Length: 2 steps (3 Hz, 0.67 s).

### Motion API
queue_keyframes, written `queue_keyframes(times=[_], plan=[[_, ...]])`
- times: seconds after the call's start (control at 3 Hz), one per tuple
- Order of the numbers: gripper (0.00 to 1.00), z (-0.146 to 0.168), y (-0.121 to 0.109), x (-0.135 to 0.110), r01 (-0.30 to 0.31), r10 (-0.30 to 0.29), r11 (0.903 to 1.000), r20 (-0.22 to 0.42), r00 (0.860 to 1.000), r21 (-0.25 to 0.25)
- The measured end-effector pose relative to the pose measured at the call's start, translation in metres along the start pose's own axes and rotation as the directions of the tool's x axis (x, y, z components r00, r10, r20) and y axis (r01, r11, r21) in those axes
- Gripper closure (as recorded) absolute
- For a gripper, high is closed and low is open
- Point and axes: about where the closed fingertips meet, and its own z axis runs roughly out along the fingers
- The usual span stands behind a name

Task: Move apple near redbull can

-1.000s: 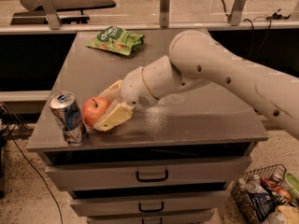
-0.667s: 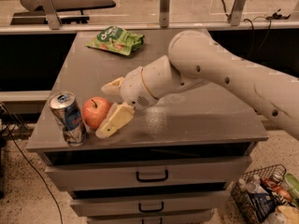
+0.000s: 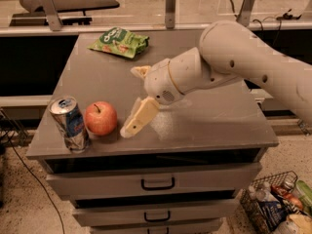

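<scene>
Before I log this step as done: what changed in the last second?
The gripper let go of the apple and drew back toward picture right, jaws open and clear of it. The apple sits beside the redbull can where it was; the can and green snack bag did not move.

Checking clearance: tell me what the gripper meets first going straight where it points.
Most likely the apple, just ahead of the gripper with its jaws open; the redbull can stands beyond it. Depth is unclear.
</scene>
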Motion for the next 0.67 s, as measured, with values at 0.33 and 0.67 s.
queue_keyframes(times=[0.33,0.67], plan=[[0.00,-0.083,-0.028,0.005,0.003,-0.004,0.9879,0.005,1.000,0.155],[0.00,-0.181,-0.045,0.015,-0.037,0.032,0.9309,0.020,0.999,0.363]])
